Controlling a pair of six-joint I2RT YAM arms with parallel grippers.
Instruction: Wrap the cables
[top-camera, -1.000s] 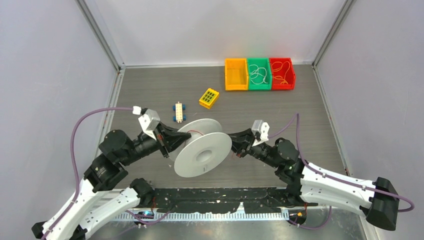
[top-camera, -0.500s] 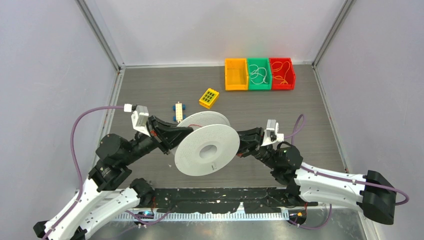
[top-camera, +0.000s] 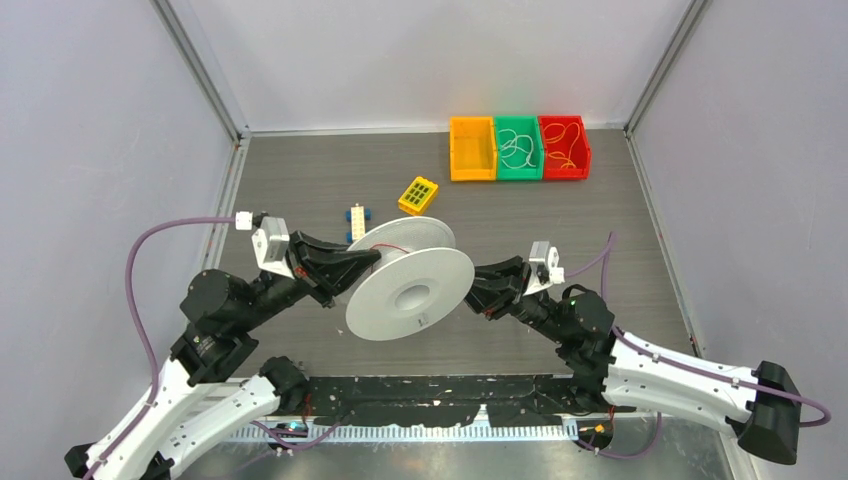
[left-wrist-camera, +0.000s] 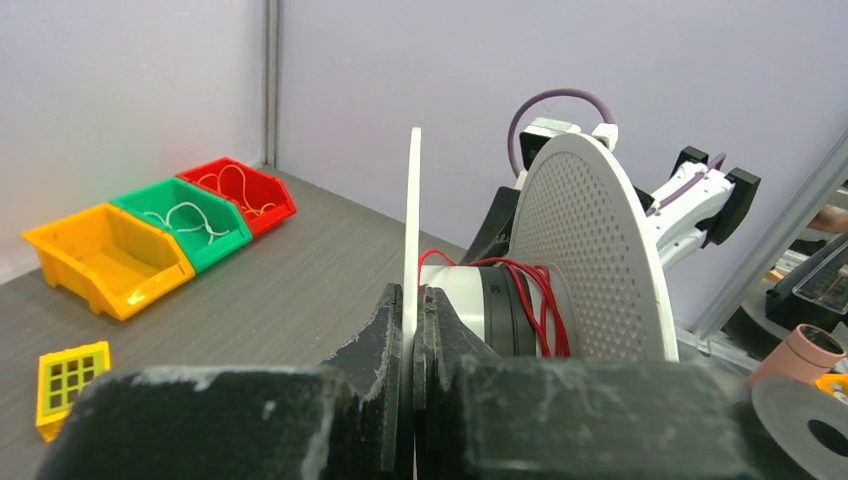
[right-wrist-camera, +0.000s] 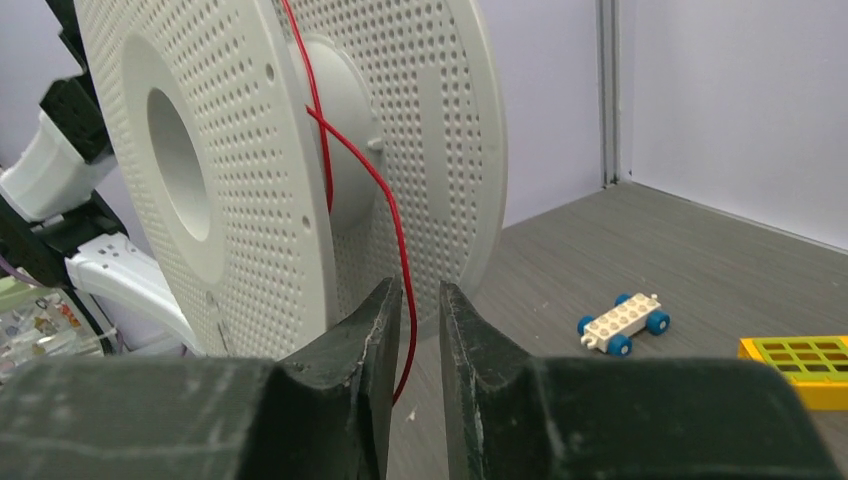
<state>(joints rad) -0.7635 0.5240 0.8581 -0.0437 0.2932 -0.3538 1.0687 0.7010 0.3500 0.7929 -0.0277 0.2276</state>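
My left gripper (top-camera: 362, 264) holds a white perforated spool (top-camera: 410, 290) off the table, shut on the thin rim of its far flange. The cable (left-wrist-camera: 530, 300), a thin red wire, is wound a few turns round the spool's hub. In the right wrist view the cable (right-wrist-camera: 405, 250) comes down off the hub and hangs loosely between the fingers of my right gripper (right-wrist-camera: 420, 300). The jaws stand slightly apart, and the wire lies next to the left finger with a gap to the right one. My right gripper (top-camera: 473, 293) sits at the spool's right edge.
Orange (top-camera: 472, 148), green (top-camera: 518, 147) and red (top-camera: 564, 146) bins stand at the back right, the last two holding thin wires. A yellow grid block (top-camera: 418, 196) and a white brick with blue wheels (top-camera: 357, 222) lie behind the spool. A black strip (top-camera: 440, 395) runs along the near edge.
The left arm has turned the spool so that its face tilts more upward. The right gripper's jaws have parted from shut, loosening their hold on the wire.
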